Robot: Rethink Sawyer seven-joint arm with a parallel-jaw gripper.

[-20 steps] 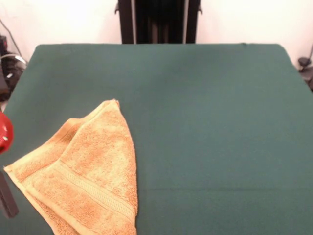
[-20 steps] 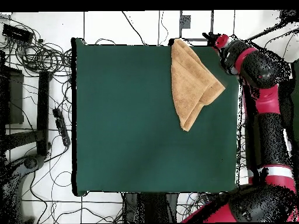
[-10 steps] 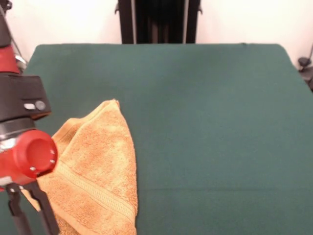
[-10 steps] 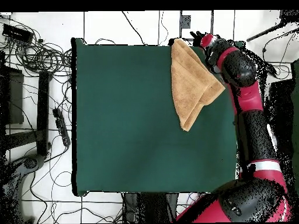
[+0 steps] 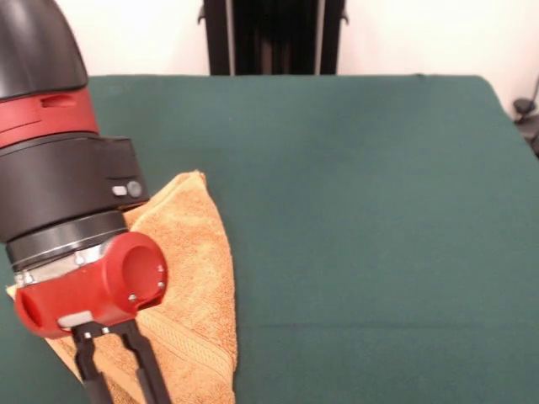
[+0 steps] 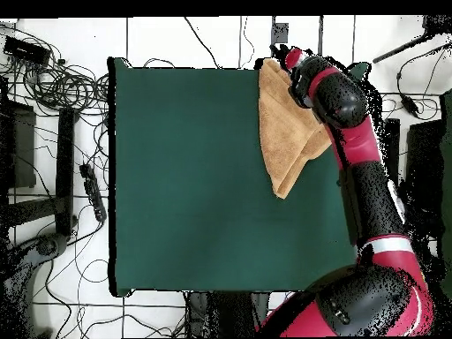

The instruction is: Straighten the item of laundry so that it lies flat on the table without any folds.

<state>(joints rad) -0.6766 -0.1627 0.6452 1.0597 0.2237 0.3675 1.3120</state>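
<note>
- Since a second ago the arm (image 5: 63, 168) has swung in from the table's edge and now stands over the towel (image 5: 194, 278); earlier only a sliver of red showed at the side of the front view. The towel itself has not shifted.
- Towel: lies in one corner of the table (image 5: 362, 210), folded over on itself into a rough triangle, the woven band running slantwise across the top layer. In the overhead view the towel (image 6: 284, 132) sits against the table's (image 6: 194, 177) far edge, partly under the arm (image 6: 340, 106).
- Step in hand, as I judge it: the approach for a first grasp. Nothing unfolded yet.
- Gripper (image 5: 118, 370): two thin black fingers (image 5: 141, 358) point downward from the red wrist, a small gap between them at the top. Tips run off the picture's lower edge, but they are spread, not pinching cloth. Nothing visibly held.
- Next move likely calls for: settling on a free corner or edge of the upper layer only, then drawing it outward toward open felt.
</note>
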